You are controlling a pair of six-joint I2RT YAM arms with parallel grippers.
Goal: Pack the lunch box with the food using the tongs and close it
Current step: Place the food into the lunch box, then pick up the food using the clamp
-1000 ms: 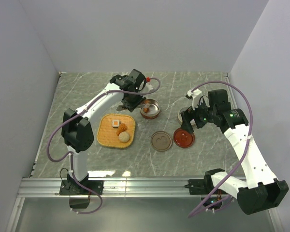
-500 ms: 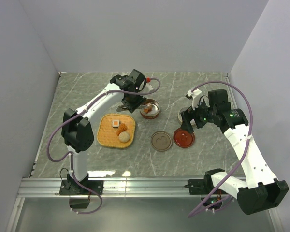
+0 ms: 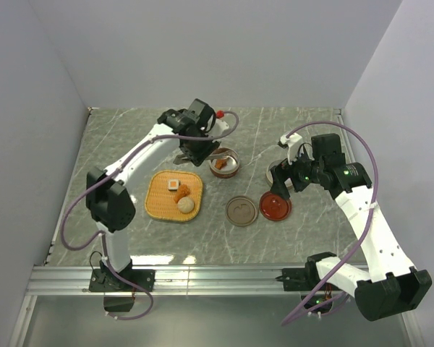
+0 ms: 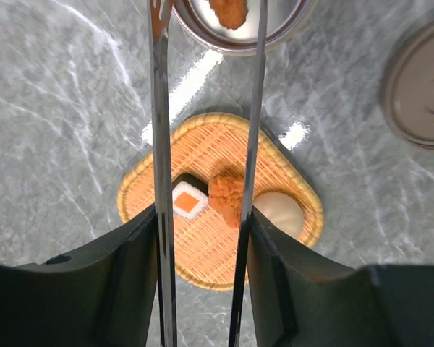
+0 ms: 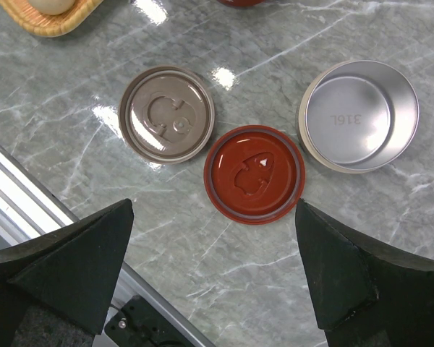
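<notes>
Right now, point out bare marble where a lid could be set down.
Free: the marble left of the orange-yellow woven square tray, and the near strip in front of the round brown lid and round red lid. Crowded: around those lids and the empty round steel bowl.

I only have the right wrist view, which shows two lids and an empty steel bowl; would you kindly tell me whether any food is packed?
Observer: Yes, one orange-brown fried nugget lies in a second round steel bowl.
Operator: Thank you. What is left to move?
Observer: Three pieces on the orange-yellow woven tray: a white square piece with an orange top, another nugget and a pale beige ball.
Operator: And the tongs?
Observer: The left gripper holds the long silver metal tongs, arms apart, gripping nothing.
</notes>
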